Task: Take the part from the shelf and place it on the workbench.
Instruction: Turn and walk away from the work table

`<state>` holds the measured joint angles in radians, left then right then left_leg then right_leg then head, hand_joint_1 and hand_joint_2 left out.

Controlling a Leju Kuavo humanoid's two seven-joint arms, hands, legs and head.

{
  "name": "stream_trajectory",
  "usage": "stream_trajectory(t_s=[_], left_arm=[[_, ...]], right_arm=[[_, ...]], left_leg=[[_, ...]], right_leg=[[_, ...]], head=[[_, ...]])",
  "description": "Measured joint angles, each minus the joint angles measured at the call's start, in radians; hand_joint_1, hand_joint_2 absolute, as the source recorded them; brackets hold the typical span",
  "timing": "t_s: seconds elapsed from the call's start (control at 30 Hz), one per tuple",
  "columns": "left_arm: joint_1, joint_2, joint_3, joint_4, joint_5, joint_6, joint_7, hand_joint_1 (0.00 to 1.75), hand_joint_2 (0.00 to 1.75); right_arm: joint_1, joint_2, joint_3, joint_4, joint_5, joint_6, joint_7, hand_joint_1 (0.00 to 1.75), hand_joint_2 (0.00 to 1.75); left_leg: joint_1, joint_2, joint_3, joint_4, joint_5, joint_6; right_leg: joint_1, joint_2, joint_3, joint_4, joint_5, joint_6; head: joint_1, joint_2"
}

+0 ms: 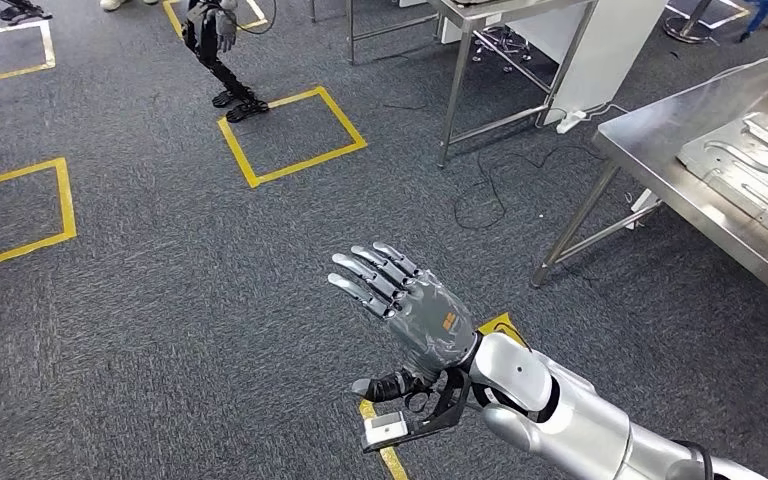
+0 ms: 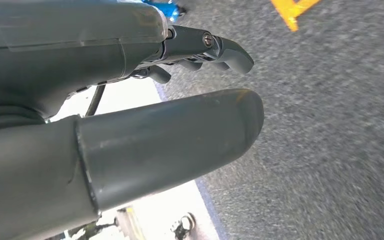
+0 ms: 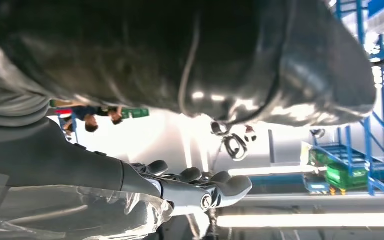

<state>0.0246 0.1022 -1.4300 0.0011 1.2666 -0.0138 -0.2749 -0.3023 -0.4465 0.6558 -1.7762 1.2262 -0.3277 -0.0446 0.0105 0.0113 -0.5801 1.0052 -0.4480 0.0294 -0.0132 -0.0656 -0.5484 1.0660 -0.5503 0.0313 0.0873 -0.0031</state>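
Several yellow floor squares (image 1: 293, 135), two steel tables (image 1: 660, 150), one robot hand (image 1: 415, 315).

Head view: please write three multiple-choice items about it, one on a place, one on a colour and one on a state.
1. Where does the workbench stand in the head view?
A. at the right edge
B. at the left edge
C. directly under the hand

2. What colour are the tape squares on the floor?
A. red
B. yellow
C. white

3. What is the state of the right hand?
A. it holds a part
B. fingers spread, holding nothing
C. closed into a fist

Key: 1 A, the steel workbench comes in from the right edge. 2 B, the tape squares are yellow on grey carpet. 3 B, the right hand has spread fingers and nothing in it.
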Motion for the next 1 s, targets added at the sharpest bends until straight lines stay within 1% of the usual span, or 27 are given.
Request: stream_trajectory(t_s=[0.03, 0.07, 0.1, 0.13, 0.17, 0.2, 0.23, 0.27, 0.3, 0.33, 0.37, 0.4, 0.43, 0.47, 0.5, 0.53, 0.57, 0.6, 0.63, 0.67, 0.7, 0.73, 0.8, 0.87, 0.93, 0.97, 1.0], left_arm=[[0.000, 0.000, 0.000, 0.000, -0.002, 0.000, 0.003, 0.00, 0.00], [-0.001, 0.000, 0.001, 0.000, -0.004, 0.002, 0.007, 0.00, 0.00], [-0.001, 0.000, 0.002, 0.000, -0.007, 0.004, 0.013, 0.00, 0.00], [-0.001, 0.000, 0.002, 0.000, -0.011, 0.007, 0.020, 0.00, 0.00], [0.000, 0.000, 0.003, 0.000, -0.017, 0.010, 0.028, 0.00, 0.00], [0.000, 0.000, 0.003, 0.000, -0.023, 0.014, 0.037, 0.00, 0.00], [0.000, 0.000, 0.003, 0.000, -0.029, 0.018, 0.044, 0.00, 0.00], [-0.001, 0.000, 0.003, 0.000, -0.034, 0.021, 0.049, 0.00, 0.00], [-0.002, 0.000, 0.002, 0.000, -0.037, 0.023, 0.052, 0.00, 0.00], [-0.002, -0.001, 0.002, 0.000, -0.039, 0.025, 0.053, 0.00, 0.00], [-0.002, -0.001, 0.002, 0.000, -0.040, 0.026, 0.054, 0.00, 0.00], [0.000, -0.001, 0.002, 0.000, -0.040, 0.026, 0.054, 0.00, 0.00], [0.002, -0.001, 0.002, 0.000, -0.040, 0.027, 0.054, 0.00, 0.00], [0.003, -0.001, 0.002, 0.000, -0.041, 0.027, 0.055, 0.00, 0.00], [0.002, -0.001, 0.002, 0.000, -0.041, 0.028, 0.055, 0.00, 0.00], [0.000, -0.001, 0.002, 0.000, -0.041, 0.028, 0.055, 0.00, 0.00], [-0.002, -0.001, 0.002, 0.000, -0.040, 0.029, 0.055, 0.00, 0.00], [-0.004, -0.001, 0.002, 0.000, -0.040, 0.030, 0.054, 0.00, 0.00], [-0.005, -0.001, 0.003, 0.000, -0.039, 0.030, 0.052, 0.00, 0.00], [-0.005, -0.001, 0.004, 0.000, -0.038, 0.030, 0.049, 0.00, 0.00], [-0.006, -0.001, 0.007, 0.000, -0.034, 0.030, 0.044, 0.00, 0.00], [-0.006, -0.001, 0.011, 0.000, -0.029, 0.031, 0.039, 0.00, 0.00], [-0.012, -0.001, 0.023, 0.000, -0.015, 0.035, 0.027, 0.00, 0.00], [-0.017, -0.004, 0.037, 0.000, -0.001, 0.044, 0.023, 0.00, 0.00], [-0.012, -0.008, 0.050, 0.000, 0.012, 0.057, 0.032, 0.00, 0.00], [-0.008, -0.009, 0.058, 0.000, 0.018, 0.062, 0.040, 0.00, 0.00], [-0.005, -0.010, 0.067, 0.000, 0.027, 0.065, 0.047, 0.00, 0.00]], right_arm=[[0.003, -0.002, -0.001, 0.000, 0.000, -0.002, 0.000, 0.00, 0.00], [0.009, -0.003, -0.002, 0.000, 0.000, -0.005, 0.000, 0.00, 0.00], [0.017, -0.005, -0.003, 0.000, 0.000, -0.006, 0.000, 0.00, 0.00], [0.027, -0.005, -0.003, 0.000, 0.000, -0.007, 0.000, 0.00, 0.00], [0.036, -0.005, -0.003, 0.000, 0.000, -0.007, -0.001, 0.00, 0.00], [0.044, -0.005, -0.002, 0.001, -0.002, -0.007, -0.003, 0.00, 0.00], [0.049, -0.004, -0.002, 0.001, -0.003, -0.007, -0.007, 0.00, 0.00], [0.053, -0.003, -0.001, 0.001, -0.004, -0.007, -0.010, 0.00, 0.00], [0.056, -0.003, -0.001, 0.001, -0.005, -0.007, -0.013, 0.00, 0.00], [0.059, -0.002, 0.000, 0.001, -0.006, -0.007, -0.015, 0.00, 0.00], [0.060, -0.001, 0.001, 0.002, -0.006, -0.007, -0.016, 0.00, 0.00], [0.061, 0.000, 0.002, 0.002, -0.006, -0.007, -0.016, 0.00, 0.00], [0.061, 0.002, 0.003, 0.002, -0.006, -0.007, -0.016, 0.00, 0.00], [0.061, 0.004, 0.004, 0.002, -0.006, -0.007, -0.016, 0.00, 0.00], [0.062, 0.006, 0.004, 0.002, -0.006, -0.007, -0.016, 0.00, 0.00], [0.063, 0.007, 0.005, 0.002, -0.006, -0.007, -0.016, 0.00, 0.00], [0.064, 0.008, 0.005, 0.002, -0.009, -0.005, -0.018, 0.00, 0.00], [0.064, 0.011, 0.006, 0.004, -0.015, -0.001, -0.022, 0.00, 0.00], [0.062, 0.017, 0.007, 0.006, -0.023, 0.005, -0.026, 0.00, 0.00], [0.056, 0.027, 0.009, 0.012, -0.034, 0.012, -0.031, 0.00, 0.00], [0.046, 0.040, 0.011, 0.020, -0.046, 0.018, -0.034, 0.00, 0.00], [0.035, 0.055, 0.014, 0.028, -0.057, 0.022, -0.036, 0.00, 0.00], [0.011, 0.084, 0.019, 0.045, -0.076, 0.025, -0.040, 0.00, 0.00], [-0.007, 0.103, 0.024, 0.058, -0.085, 0.024, -0.041, 0.00, 0.00], [-0.016, 0.110, 0.027, 0.065, -0.086, 0.015, -0.033, 0.00, 0.00], [-0.016, 0.108, 0.027, 0.066, -0.087, 0.007, -0.026, 0.00, 0.00], [-0.014, 0.101, 0.023, 0.063, -0.088, -0.004, -0.021, 0.00, 0.00]], left_leg=[[0.000, -0.010, -0.001, -0.001, 0.002, 0.004], [-0.001, -0.022, -0.002, -0.001, 0.003, 0.006], [-0.003, -0.036, -0.004, -0.001, 0.004, 0.008], [-0.005, -0.050, -0.004, 0.000, 0.004, 0.008], [-0.007, -0.065, -0.004, 0.001, 0.004, 0.009], [-0.008, -0.080, -0.003, 0.002, 0.004, 0.008], [-0.008, -0.094, -0.002, 0.004, 0.004, 0.008], [-0.009, -0.106, -0.003, 0.007, 0.003, 0.006], [-0.009, -0.119, -0.006, 0.009, 0.003, 0.002], [-0.008, -0.129, -0.009, 0.009, 0.004, -0.003], [-0.006, -0.140, -0.013, 0.008, 0.006, -0.009], [-0.004, -0.152, -0.016, 0.006, 0.009, -0.016], [-0.003, -0.145, -0.018, 0.008, 0.008, -0.021], [-0.004, -0.123, -0.025, 0.021, -0.002, -0.025], [-0.006, -0.093, -0.040, 0.052, -0.023, -0.029], [-0.006, -0.058, -0.064, 0.105, -0.055, -0.032], [-0.005, -0.037, -0.095, 0.168, -0.090, -0.036], [-0.003, -0.028, -0.126, 0.232, -0.118, -0.040], [0.000, -0.024, -0.146, 0.275, -0.131, -0.044], [0.002, -0.020, -0.146, 0.280, -0.123, -0.048], [0.005, -0.014, -0.126, 0.246, -0.099, -0.051], [0.007, -0.003, -0.091, 0.184, -0.066, -0.053], [0.004, 0.032, -0.021, 0.056, -0.021, -0.047], [-0.002, 0.041, 0.000, 0.009, -0.010, -0.034], [-0.003, 0.019, -0.001, 0.006, -0.005, -0.021], [-0.001, 0.010, 0.001, 0.003, -0.002, -0.014], [0.001, 0.000, 0.002, -0.001, 0.001, -0.007]], right_leg=[[-0.002, 0.033, -0.025, 0.054, -0.032, 0.001], [-0.002, 0.053, -0.061, 0.125, -0.065, 0.001], [-0.001, 0.061, -0.095, 0.188, -0.088, 0.000], [0.000, 0.064, -0.116, 0.225, -0.091, -0.002], [0.000, 0.066, -0.120, 0.226, -0.074, -0.005], [0.000, 0.071, -0.103, 0.182, -0.039, -0.009], [0.000, 0.086, -0.073, 0.112, 0.003, -0.014], [0.000, 0.109, -0.044, 0.044, 0.033, -0.019], [0.001, 0.127, -0.022, -0.007, 0.052, -0.023], [0.003, 0.140, -0.011, -0.035, 0.058, -0.027], [0.005, 0.139, -0.009, -0.041, 0.056, -0.029], [0.006, 0.127, -0.007, -0.044, 0.058, -0.033], [0.006, 0.114, -0.004, -0.051, 0.061, -0.039], [0.005, 0.101, 0.001, -0.059, 0.065, -0.045], [0.003, 0.086, 0.005, -0.066, 0.068, -0.051], [0.004, 0.071, 0.007, -0.070, 0.069, -0.056], [0.005, 0.057, 0.007, -0.071, 0.068, -0.059], [0.006, 0.041, 0.007, -0.071, 0.067, -0.060], [0.007, 0.026, 0.007, -0.070, 0.066, -0.061], [0.007, 0.012, 0.007, -0.069, 0.065, -0.060], [0.007, -0.001, 0.007, -0.068, 0.063, -0.058], [0.006, -0.012, 0.007, -0.065, 0.061, -0.055], [0.009, -0.031, 0.008, -0.058, 0.053, -0.045], [0.013, -0.050, 0.011, -0.053, 0.047, -0.033], [0.011, -0.064, 0.015, -0.052, 0.044, -0.021], [0.007, -0.045, 0.014, -0.045, 0.035, -0.015], [0.004, -0.017, 0.005, -0.020, 0.016, -0.011]], head=[[0.000, 0.000], [0.000, 0.000], [0.000, 0.000], [0.000, 0.000], [0.000, 0.000], [0.000, 0.000], [0.000, 0.000], [0.000, 0.000], [0.000, 0.000], [0.000, 0.000], [0.000, 0.000], [0.000, 0.000], [0.000, 0.000], [-0.001, 0.000], [-0.001, 0.000], [-0.001, 0.000], [-0.001, 0.000], [-0.001, 0.000], [-0.001, 0.000], [-0.001, 0.000], [-0.001, 0.000], [-0.001, 0.000], [-0.001, 0.000], [0.000, 0.000], [0.000, 0.000], [0.000, 0.000], [0.000, 0.000]])
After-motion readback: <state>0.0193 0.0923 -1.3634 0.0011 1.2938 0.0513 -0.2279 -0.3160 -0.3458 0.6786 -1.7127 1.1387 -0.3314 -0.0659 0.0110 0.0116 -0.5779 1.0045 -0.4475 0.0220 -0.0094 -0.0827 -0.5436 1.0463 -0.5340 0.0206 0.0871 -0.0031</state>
